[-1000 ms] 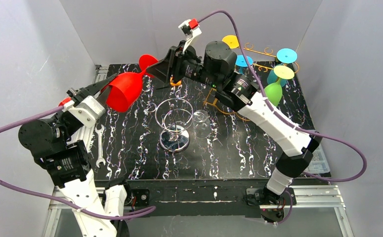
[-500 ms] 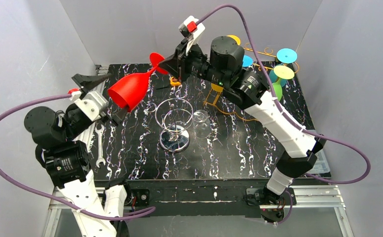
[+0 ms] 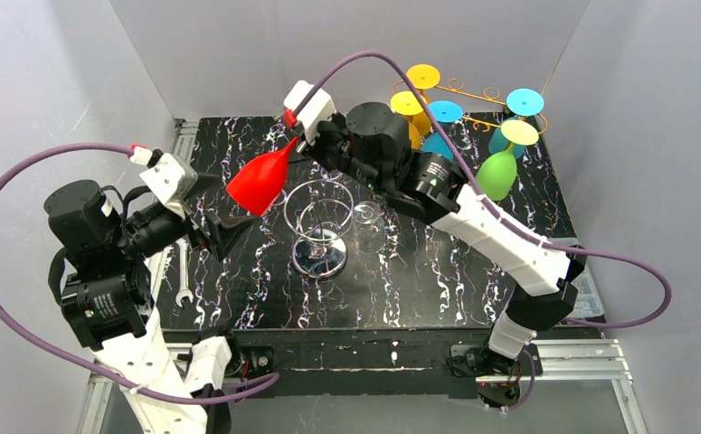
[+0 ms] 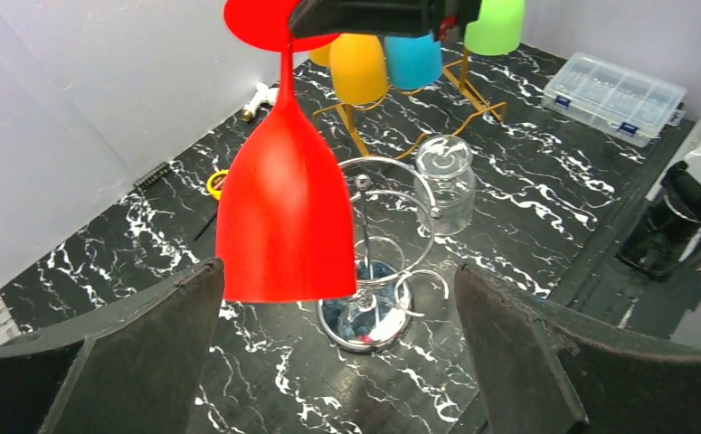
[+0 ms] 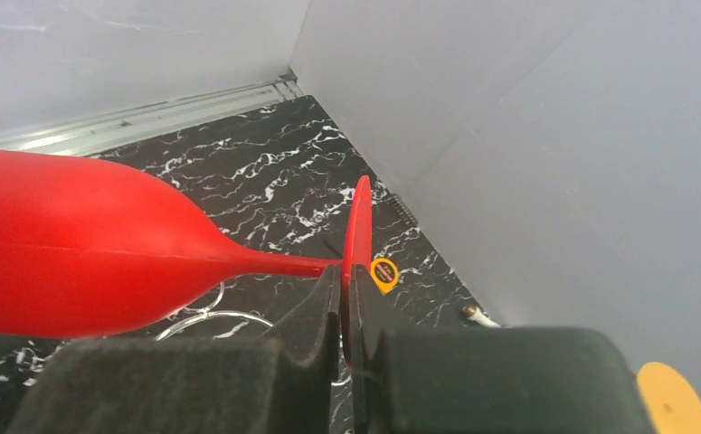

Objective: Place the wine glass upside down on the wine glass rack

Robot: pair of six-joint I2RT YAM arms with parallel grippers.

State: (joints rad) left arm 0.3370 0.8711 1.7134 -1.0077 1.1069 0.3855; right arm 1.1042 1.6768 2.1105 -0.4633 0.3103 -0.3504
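Top external: right gripper [image 3: 298,141] clamps one red wine glass [image 3: 258,181] by its foot; left gripper [image 3: 215,210] gapes wide. Five coloured glasses [image 3: 496,174] hang on one gold rack [image 3: 473,93].

A red wine glass [image 3: 260,181] is held in the air, inverted, its bowl mouth tilted down and leftward, its round foot pinched edge-on in the jaws of the right gripper [image 5: 345,287]. The gold wire wine glass rack [image 3: 476,94] is set well apart at the far right of the tabletop [image 3: 437,271].
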